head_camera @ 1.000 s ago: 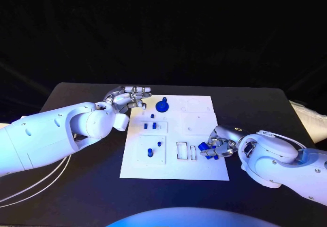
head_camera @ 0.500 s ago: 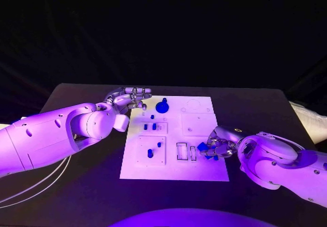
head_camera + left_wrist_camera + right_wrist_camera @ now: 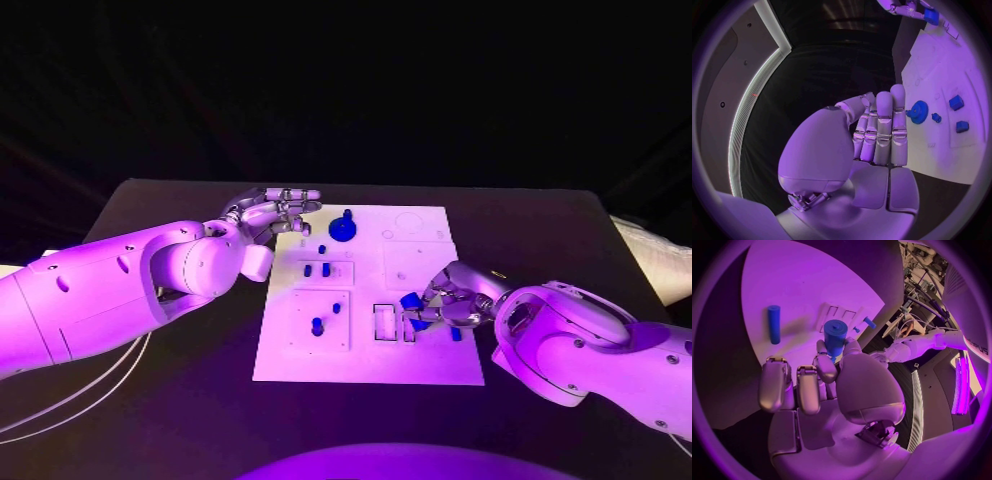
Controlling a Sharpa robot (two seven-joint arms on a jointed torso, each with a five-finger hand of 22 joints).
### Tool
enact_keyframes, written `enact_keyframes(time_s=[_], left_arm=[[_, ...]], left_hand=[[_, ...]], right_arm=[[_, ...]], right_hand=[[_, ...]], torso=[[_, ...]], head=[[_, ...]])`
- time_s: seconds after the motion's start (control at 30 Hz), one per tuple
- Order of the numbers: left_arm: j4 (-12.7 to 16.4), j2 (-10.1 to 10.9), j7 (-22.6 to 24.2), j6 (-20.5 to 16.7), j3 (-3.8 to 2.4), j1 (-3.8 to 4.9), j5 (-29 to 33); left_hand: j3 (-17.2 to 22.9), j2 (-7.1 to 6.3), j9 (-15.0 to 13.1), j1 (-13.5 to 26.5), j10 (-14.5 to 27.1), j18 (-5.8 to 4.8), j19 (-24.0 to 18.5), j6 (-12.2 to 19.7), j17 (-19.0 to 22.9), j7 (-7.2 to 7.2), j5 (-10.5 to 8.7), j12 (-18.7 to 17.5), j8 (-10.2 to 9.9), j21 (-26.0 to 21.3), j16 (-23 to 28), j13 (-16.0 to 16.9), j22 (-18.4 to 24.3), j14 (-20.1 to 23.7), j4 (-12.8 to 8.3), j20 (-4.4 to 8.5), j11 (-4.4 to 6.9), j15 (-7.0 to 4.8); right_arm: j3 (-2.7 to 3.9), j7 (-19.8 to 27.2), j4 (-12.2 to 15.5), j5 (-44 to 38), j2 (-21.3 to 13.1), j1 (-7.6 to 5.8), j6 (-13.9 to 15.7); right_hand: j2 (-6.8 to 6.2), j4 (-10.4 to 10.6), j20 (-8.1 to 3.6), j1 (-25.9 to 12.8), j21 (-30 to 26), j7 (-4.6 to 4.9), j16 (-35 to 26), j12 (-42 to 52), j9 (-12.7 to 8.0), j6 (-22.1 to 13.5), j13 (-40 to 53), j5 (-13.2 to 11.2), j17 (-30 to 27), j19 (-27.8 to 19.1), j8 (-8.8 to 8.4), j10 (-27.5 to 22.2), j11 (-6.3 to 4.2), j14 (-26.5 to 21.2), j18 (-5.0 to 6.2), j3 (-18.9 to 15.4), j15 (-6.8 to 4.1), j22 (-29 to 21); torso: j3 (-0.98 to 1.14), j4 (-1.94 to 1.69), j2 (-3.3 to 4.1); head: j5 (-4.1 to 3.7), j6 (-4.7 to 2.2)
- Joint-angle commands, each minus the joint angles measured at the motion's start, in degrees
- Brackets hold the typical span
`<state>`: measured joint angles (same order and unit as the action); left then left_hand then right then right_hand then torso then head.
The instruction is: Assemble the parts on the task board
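Fingers of the right hand (image 3: 444, 300) grip a blue part (image 3: 834, 336); left hand (image 3: 271, 212) curled, empty; no legible writing.

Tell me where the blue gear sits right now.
In the head view the blue gear sits at the task board's far left, just beside the left hand.

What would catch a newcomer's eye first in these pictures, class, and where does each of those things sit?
First, the white board in the middle of the black table, dotted with small blue parts. Next, the right hand at the board's right edge, pinching a blue cylinder above it, with a blue rod lying flat on the board nearby. Last, the left hand at the board's far left corner holds nothing, close to a round blue gear.
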<state>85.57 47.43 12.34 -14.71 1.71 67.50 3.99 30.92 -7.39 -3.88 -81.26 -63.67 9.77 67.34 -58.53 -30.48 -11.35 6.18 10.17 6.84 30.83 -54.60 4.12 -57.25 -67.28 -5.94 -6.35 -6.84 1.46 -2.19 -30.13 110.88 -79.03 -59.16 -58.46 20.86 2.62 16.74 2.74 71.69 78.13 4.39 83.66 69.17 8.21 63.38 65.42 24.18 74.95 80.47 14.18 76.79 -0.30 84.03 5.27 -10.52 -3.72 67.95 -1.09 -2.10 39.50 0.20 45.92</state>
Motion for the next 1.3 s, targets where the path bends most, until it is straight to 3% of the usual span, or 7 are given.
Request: enact_keyframes(time_s=[0.03,0.2,0.57,0.73,0.9,1.03,1.3], left_arm=[[0.0,-0.2,0.1,1.4,-0.03,-0.06,-0.2],[0.1,-0.2,0.1,1.5,-0.03,-0.08,-0.2],[0.0,-0.3,0.0,1.8,-0.03,-0.09,-0.2],[0.0,-0.3,0.0,1.8,-0.03,-0.09,-0.2],[0.2,-0.3,-0.1,1.6,-0.03,-0.09,-0.2],[0.2,-0.3,-0.1,1.6,-0.03,-0.08,-0.2],[0.2,-0.2,-0.1,1.7,-0.03,-0.08,-0.2]], left_hand=[[0.0,0.2,0.0,0.5,0.4,0.65,-0.4,0.3,0.1,0.01,0.24,0.1,0.2,0.4,-0.1,-0.1,-0.1,0.3,-0.2,-0.02,-0.04,-0.27],[0.0,0.18,0.0,0.6,0.5,0.64,-0.4,0.3,0.1,0.01,0.23,0.2,0.2,0.4,-0.1,-0.1,-0.1,0.3,-0.2,-0.03,-0.05,-0.26],[0.0,0.16,0.0,0.6,0.5,0.64,-0.4,0.4,0.1,0.0,0.23,0.2,0.2,0.4,-0.1,-0.1,-0.1,0.3,-0.2,-0.04,-0.06,-0.25],[0.0,0.15,0.0,0.7,0.5,0.64,-0.5,0.4,0.1,0.0,0.23,0.2,0.2,0.4,-0.1,-0.1,-0.1,0.3,-0.1,-0.05,-0.06,-0.23],[0.0,0.12,0.0,0.7,0.6,0.64,-0.5,0.4,0.1,0.02,0.23,0.2,0.2,0.4,-0.1,-0.1,-0.1,0.3,-0.2,-0.06,-0.07,-0.22],[0.0,0.12,0.0,0.7,0.6,0.64,-0.5,0.4,0.1,0.02,0.23,0.2,0.2,0.4,-0.1,-0.1,-0.1,0.3,-0.2,-0.06,-0.07,-0.22],[0.0,0.1,0.0,0.7,0.6,0.64,-0.5,0.5,0.1,0.02,0.23,0.2,0.2,0.4,-0.1,-0.1,-0.1,0.4,-0.2,-0.07,-0.07,-0.22]], right_arm=[[-0.01,0.5,-0.1,2.2,1.1,-0.04,-1.0],[-0.01,-0.5,-0.7,1.7,2.7,-0.05,-2.9],[-0.03,-2.2,-2.4,-1.3,5.5,0.2,-5.8],[-0.03,-2.9,-2.8,-3.1,6.0,0.24,-5.6],[-0.04,-3.0,-2.7,-5.1,6.2,0.25,-6.6],[-0.04,-3.3,-2.8,-7.7,6.0,0.25,-6.6],[-0.04,-2.6,-2.3,-9.0,5.6,0.27,-6.8]], right_hand=[[0.07,-0.1,-0.44,-0.7,0.3,-0.42,0.3,0.3,1.6,1.1,0.1,0.4,3.8,0.2,0.19,0.5,-0.03,4.0,-0.83,-0.4,-0.39,0.1],[0.49,-0.1,-0.58,-1.3,0.4,-0.66,0.4,0.3,2.0,1.7,0.5,0.6,4.0,0.3,0.45,0.9,-0.24,4.0,-0.85,-0.7,-0.56,0.2],[1.74,-0.1,-1.11,-4.5,0.7,-1.4,0.8,2.0,3.3,3.1,3.4,-3.2,4.8,0.6,1.33,2.9,-0.89,4.2,-0.96,-2.7,-1.11,0.8],[2.06,-0.1,-1.24,-6.8,0.7,-1.43,0.7,1.3,4.1,2.9,3.6,-9.2,4.6,0.6,1.42,3.1,-0.92,4.1,-0.99,-4.7,-1.17,0.9],[-0.51,0.0,-1.09,-8.9,0.4,-1.17,0.1,-0.3,4.6,2.3,2.8,-13.4,3.6,0.3,1.27,2.4,-0.69,3.9,-0.93,-6.9,-0.99,0.5],[-2.88,0.1,-0.91,-11.3,0.1,-0.97,-0.5,-1.9,5.1,1.7,2.0,-16.4,2.8,0.0,1.18,1.7,-0.48,3.7,-0.83,-5.6,-0.81,0.1],[-3.93,-0.1,-0.85,-10.7,0.0,-0.96,-0.7,-2.3,5.7,1.5,2.3,-15.9,2.7,0.0,1.28,1.8,-0.47,3.7,-0.81,-2.9,-0.78,0.1]], torso=[[-0.05,0.04,0.09],[-0.09,-0.02,0.08],[-0.06,-0.02,0.09],[-0.05,0.07,0.09],[-0.06,0.05,0.13],[-0.04,0.11,0.06],[0.04,0.1,0.06]], head=[[0.16,-0.07],[0.19,0.0],[0.19,0.15],[0.16,0.17],[0.02,0.25],[0.07,0.19],[0.04,0.37]])
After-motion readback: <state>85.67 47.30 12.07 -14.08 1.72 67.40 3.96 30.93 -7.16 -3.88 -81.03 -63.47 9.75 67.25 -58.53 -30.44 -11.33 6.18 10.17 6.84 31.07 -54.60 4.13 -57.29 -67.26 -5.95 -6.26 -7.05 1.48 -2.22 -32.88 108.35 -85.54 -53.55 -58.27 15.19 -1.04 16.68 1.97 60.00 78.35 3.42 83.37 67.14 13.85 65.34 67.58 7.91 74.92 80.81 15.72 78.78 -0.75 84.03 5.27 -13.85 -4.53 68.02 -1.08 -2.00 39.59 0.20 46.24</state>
